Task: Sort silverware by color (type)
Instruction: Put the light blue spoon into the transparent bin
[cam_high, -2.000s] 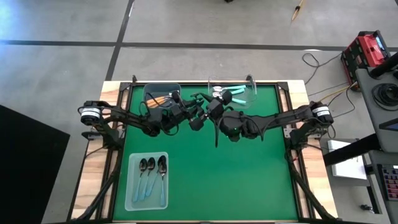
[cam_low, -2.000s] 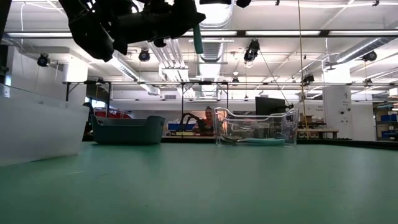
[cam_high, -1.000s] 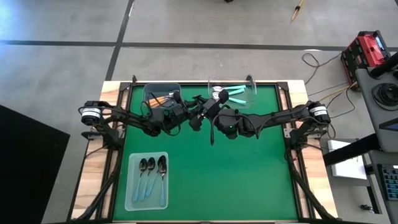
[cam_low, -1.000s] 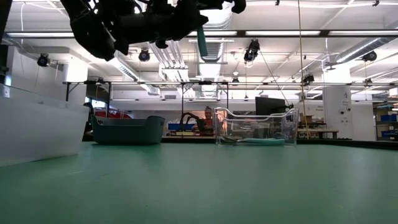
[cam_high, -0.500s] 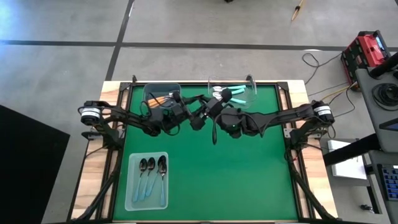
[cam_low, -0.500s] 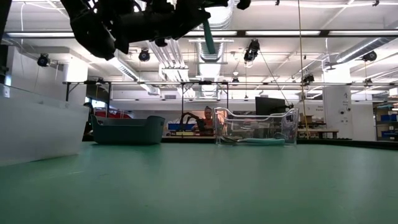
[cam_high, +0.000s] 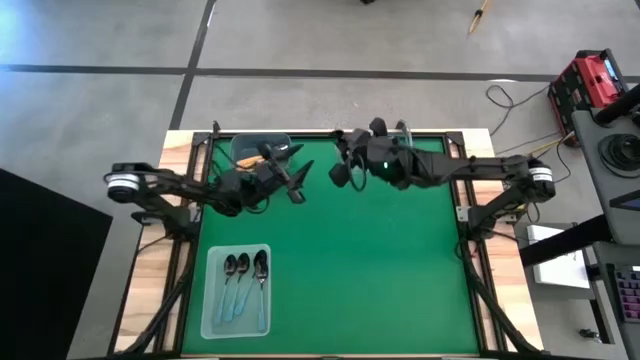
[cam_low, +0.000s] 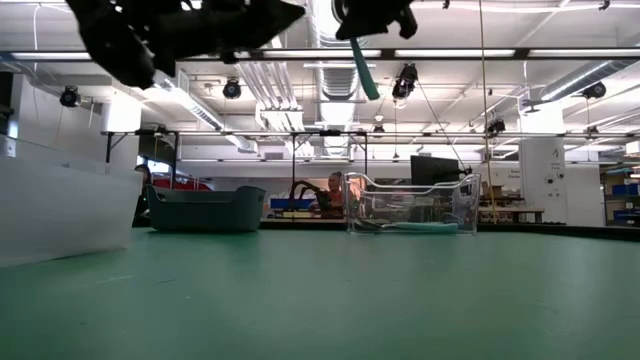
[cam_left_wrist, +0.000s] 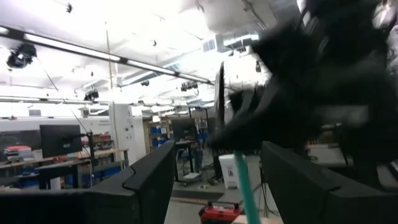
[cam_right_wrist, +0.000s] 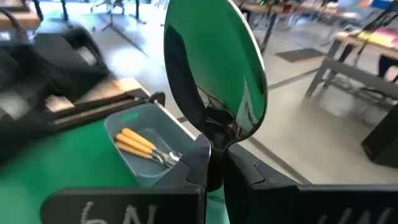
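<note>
Right pincer (cam_high: 345, 170): closed on a spoon with a shiny silver bowl and a teal handle (cam_right_wrist: 214, 68); I hold it in the air over the far middle of the green surface (cam_high: 380, 270), just beside the clear plastic bin (cam_high: 405, 135) at the far edge. In the low view the teal handle (cam_low: 364, 72) hangs down, tilted.
Left pincer (cam_high: 297, 178): fingers apart and empty, raised above the surface, just right of the grey-blue plastic bin (cam_high: 243, 146) at the far left.
Grey-blue bin contents: spoons with orange handles (cam_right_wrist: 140, 143), lying together inside.
Clear bin contents: teal-handled spoons lie on its floor (cam_low: 425, 227) in the low view; I cannot tell how many.
Near-left tray: a pale translucent rectangular tray (cam_high: 212, 305) holds four spoons with dark bowls and thin light-blue handles (cam_high: 244, 272), side by side, bowls toward the far side.
Pincer separation: the two pincers are near each other but not touching.
</note>
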